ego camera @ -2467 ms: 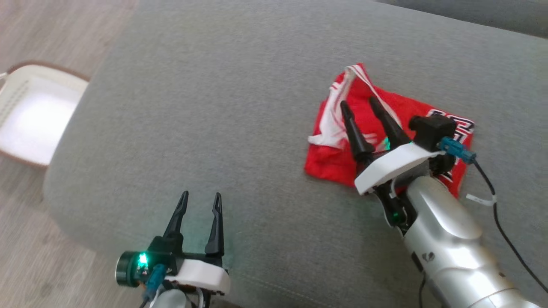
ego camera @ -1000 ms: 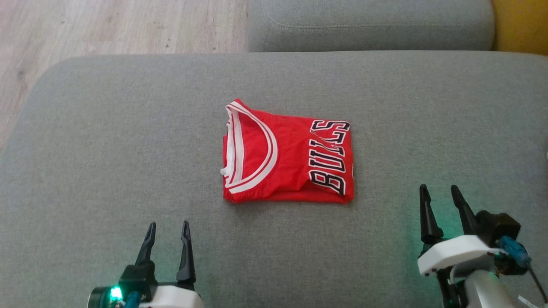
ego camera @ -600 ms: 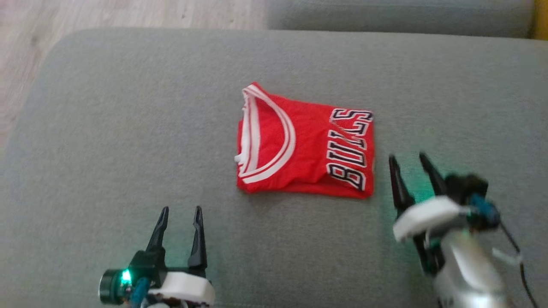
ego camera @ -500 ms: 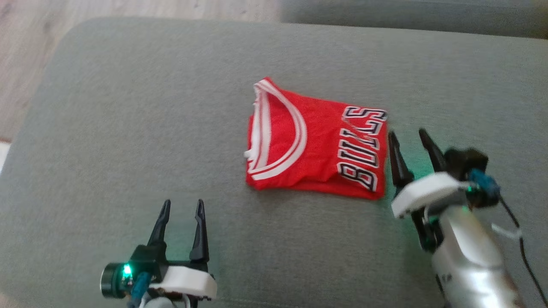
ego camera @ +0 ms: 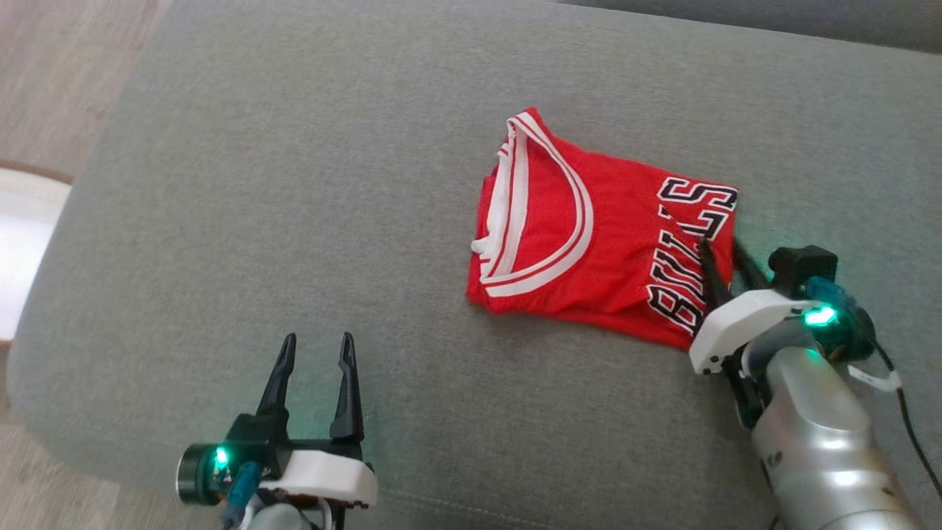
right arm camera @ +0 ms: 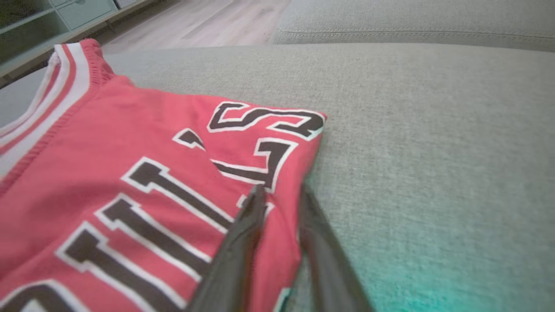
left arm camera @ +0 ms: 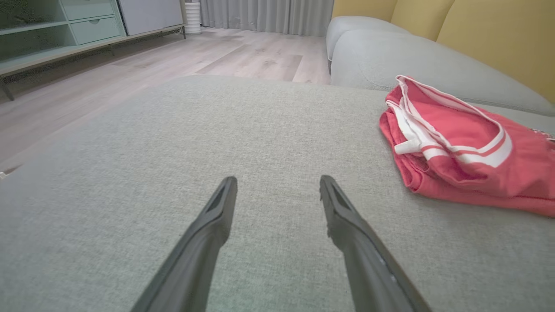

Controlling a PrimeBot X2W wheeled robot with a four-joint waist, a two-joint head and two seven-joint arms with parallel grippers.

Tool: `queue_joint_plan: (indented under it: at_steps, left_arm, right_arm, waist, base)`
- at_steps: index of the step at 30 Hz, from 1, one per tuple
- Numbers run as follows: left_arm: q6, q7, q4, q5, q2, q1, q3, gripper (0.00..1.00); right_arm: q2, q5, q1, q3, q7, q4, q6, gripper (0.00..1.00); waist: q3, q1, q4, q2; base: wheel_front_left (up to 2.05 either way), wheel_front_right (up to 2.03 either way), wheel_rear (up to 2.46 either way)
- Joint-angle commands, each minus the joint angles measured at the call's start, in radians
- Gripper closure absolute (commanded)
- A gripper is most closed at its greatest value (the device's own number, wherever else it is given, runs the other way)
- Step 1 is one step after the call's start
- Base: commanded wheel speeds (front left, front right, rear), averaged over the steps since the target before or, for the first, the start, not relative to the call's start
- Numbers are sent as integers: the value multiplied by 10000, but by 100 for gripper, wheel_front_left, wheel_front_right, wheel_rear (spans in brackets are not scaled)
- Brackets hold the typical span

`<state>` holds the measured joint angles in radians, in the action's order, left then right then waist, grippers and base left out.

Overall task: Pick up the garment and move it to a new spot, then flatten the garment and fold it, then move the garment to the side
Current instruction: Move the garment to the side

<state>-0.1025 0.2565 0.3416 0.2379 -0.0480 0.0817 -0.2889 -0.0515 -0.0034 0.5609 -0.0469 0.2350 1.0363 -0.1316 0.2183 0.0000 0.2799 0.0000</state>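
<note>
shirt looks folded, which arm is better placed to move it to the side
Right. The right tool straddles the lettered edge of the shirt, while the left tool sits open over the cushion, apart from the fabric.

Head view high, facing steeply down on grey cushion; left wrist view low near cushion surface, facing far floor; right wrist view closest (lettering large), low over garment right edge; all three share garment.
</note>
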Motion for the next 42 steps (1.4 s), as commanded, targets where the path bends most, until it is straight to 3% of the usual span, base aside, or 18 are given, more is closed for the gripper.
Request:
queue_joint_plan:
  at_steps: [1, 8, 21, 29, 37, 42]
  left_arm:
    - [-20, 53, -333, -8, -22, 222, 345, 0]
    - [192, 53, -374, -237, -22, 422, 422, 0]
    - [701, 53, -226, -563, -22, 741, 418, 0]
    - [865, 53, -189, -643, -22, 787, 292, 0]
    - [1057, 53, -7, -757, -22, 778, -24, 0]
    - [1139, 53, 105, -819, -22, 763, -345, 0]
  right_arm:
    - [12, 114, -533, 274, -42, 402, 9, 100]
    - [12, 995, -644, 572, 260, -904, 9, 100]
    - [13, 2281, -2205, 1704, 266, -3333, 9, 100]
    - [13, 2581, -2495, 2087, 267, -3939, 9, 100]
    - [0, 2222, -2079, 2003, 267, -4094, 9, 100]
    - [-714, 2039, -852, 1794, 155, -4091, 9, 100]
  waist:
    - [-41, 0, -215, 0]
    - [-397, 0, -1542, 0]
    - [-527, 0, -5635, 0]
    - [-389, 0, -7134, 0]
    - [-239, 0, -7600, 0]
    - [18, 0, -7222, 0]
  base:
    - [0, 0, 0]
    - [0, 0, 0]
    - [0, 0, 0]
    - [0, 0, 0]
    - [0, 0, 0]
    - [0, 0, 0]
